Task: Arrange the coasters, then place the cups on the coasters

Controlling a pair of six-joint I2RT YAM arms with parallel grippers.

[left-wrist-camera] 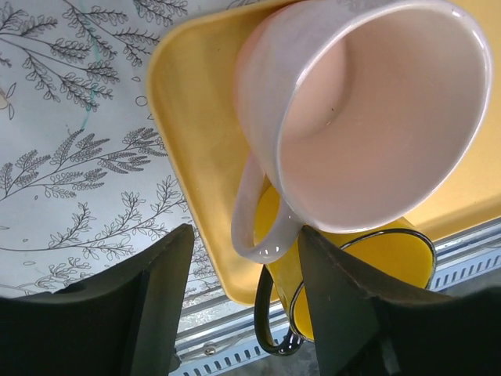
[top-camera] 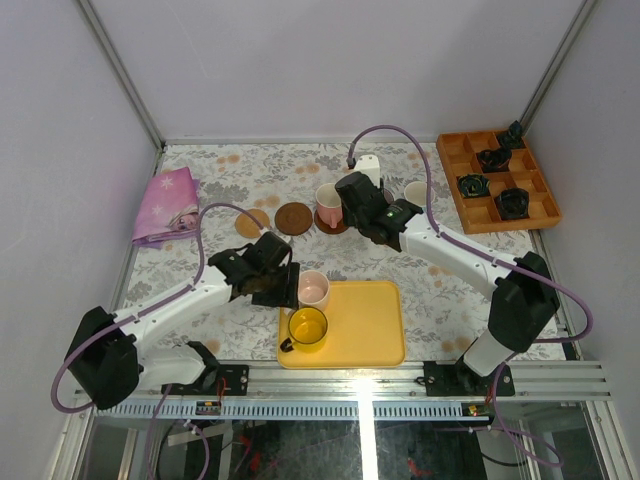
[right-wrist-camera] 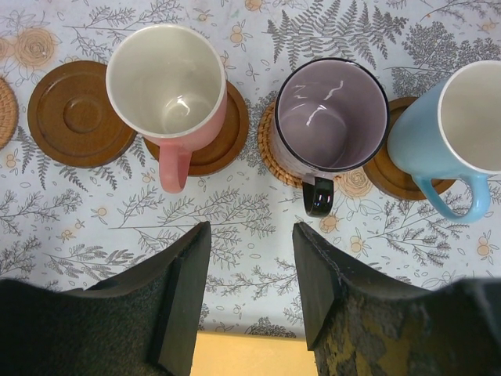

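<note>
A pale pink cup stands on the left end of the yellow tray, with a yellow cup just in front of it. My left gripper is open, its jaws on either side of the pale pink cup's handle with a gap on the left. In the right wrist view, a pink cup, a grey-purple cup and a light blue cup each stand on a coaster. A dark coaster and a tan one are bare. My right gripper hangs open before that row, holding nothing.
An orange compartment box with small black objects sits at the back right. A pink cloth lies at the far left. Walls close the table on three sides. A metal rail runs along the near edge.
</note>
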